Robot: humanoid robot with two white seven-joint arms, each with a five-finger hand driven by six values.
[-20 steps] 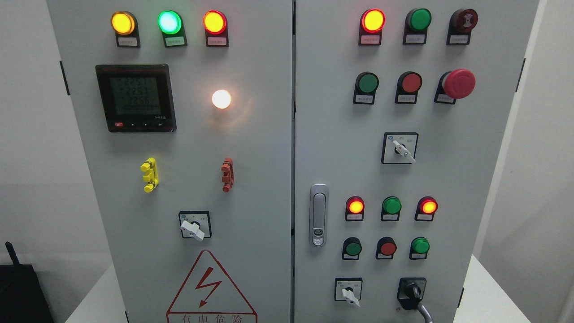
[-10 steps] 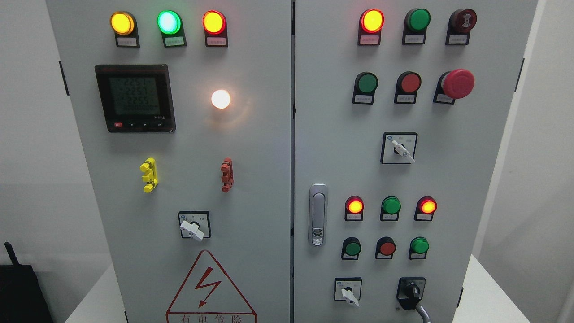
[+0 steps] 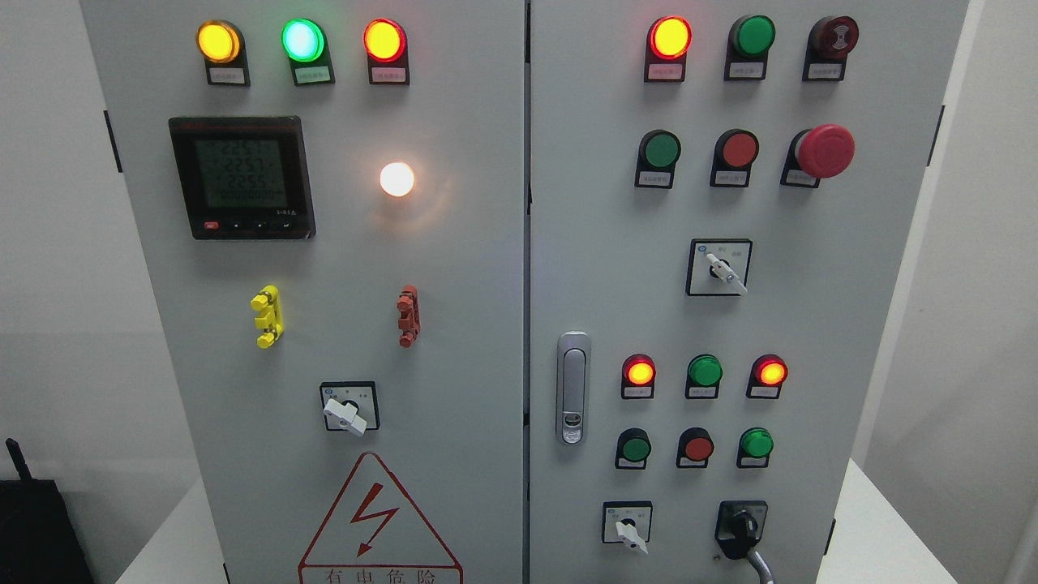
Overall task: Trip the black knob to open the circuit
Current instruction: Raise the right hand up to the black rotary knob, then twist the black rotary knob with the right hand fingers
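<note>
A grey electrical cabinet (image 3: pixel 454 243) with two doors fills the head view, and neither robot hand appears, so the state of the fingers cannot be told. The black knob (image 3: pixel 742 526) sits at the bottom right of the right door, near the lower edge; a grey piece, perhaps a cable (image 3: pixel 761 566), runs down from it out of view, though this is hard to make out. Just to its left is a small white selector switch (image 3: pixel 627 527). Above them are two rows of three round lamps and buttons, with the red lamp (image 3: pixel 639 371) at the upper left lit. A silver door latch (image 3: pixel 573 388) stands upright by the centre seam. Higher on the right door is a red mushroom button (image 3: pixel 823 151). The left door carries a digital meter (image 3: pixel 242 177), a bright white lamp (image 3: pixel 397 179), and a red lightning warning triangle (image 3: pixel 379 523) at the bottom.
</note>
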